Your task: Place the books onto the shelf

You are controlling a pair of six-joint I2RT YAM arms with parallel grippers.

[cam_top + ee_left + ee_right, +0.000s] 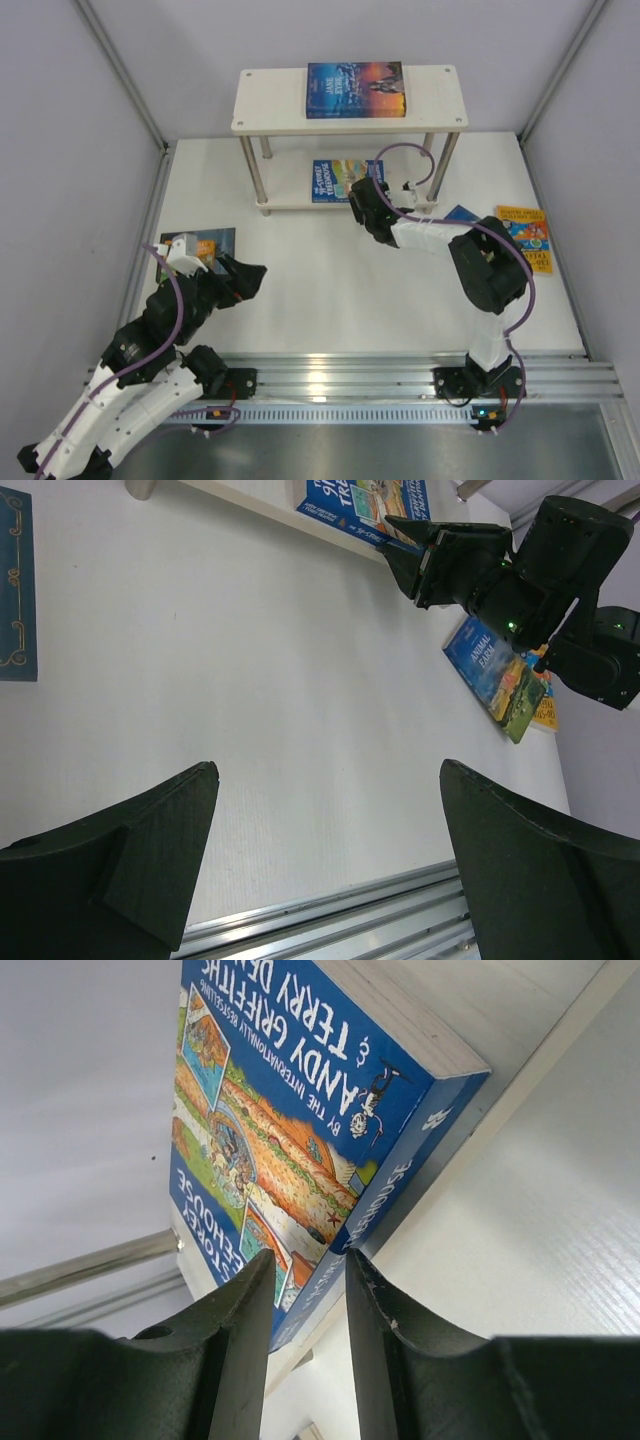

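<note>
Overhead from behind, wrists close, sharing shelf (270, 100)

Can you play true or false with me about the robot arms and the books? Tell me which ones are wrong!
1. A sunset-cover book lies on the top board of the shelf. True.
2. The left gripper is holding a book. False: it is wide open with nothing between its fingers.
3. The right gripper has its fingers at the spine edge of the blue treehouse book, which rests on the shelf's lower board. True.
4. Every book is on the shelf. False: an orange-yellow book, an Animal Farm book and a dark teal book lie on the table.
</note>
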